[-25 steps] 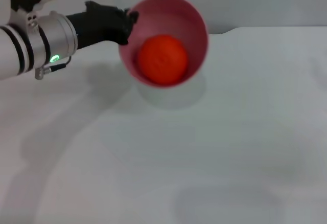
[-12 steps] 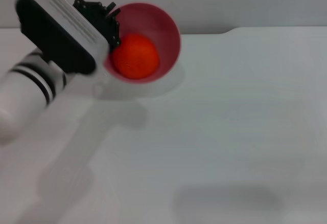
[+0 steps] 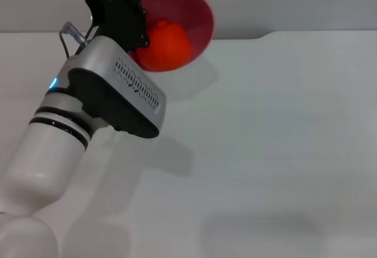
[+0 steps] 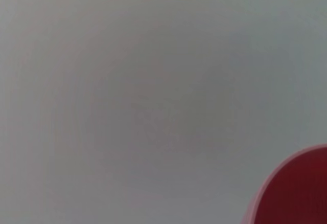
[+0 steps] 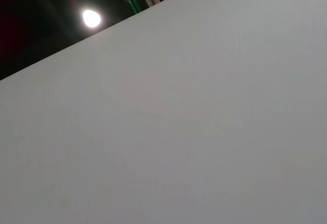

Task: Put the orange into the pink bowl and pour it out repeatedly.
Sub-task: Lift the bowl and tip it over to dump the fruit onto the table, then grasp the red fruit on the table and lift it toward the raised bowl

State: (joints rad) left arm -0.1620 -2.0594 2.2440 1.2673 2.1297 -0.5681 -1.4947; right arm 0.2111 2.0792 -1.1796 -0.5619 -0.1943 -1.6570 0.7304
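Holding the pink bowl (image 3: 197, 16) by its rim, the left gripper (image 3: 134, 19) is clamped on it above the table (image 3: 265, 140) in head view; the orange (image 3: 168, 46) sits inside. Left wrist: only bowl edge over table. Right wrist: plain white panel; right gripper unseen.

A bright orange-red orange (image 3: 166, 46) sits in a plain pink bowl (image 3: 197, 16).
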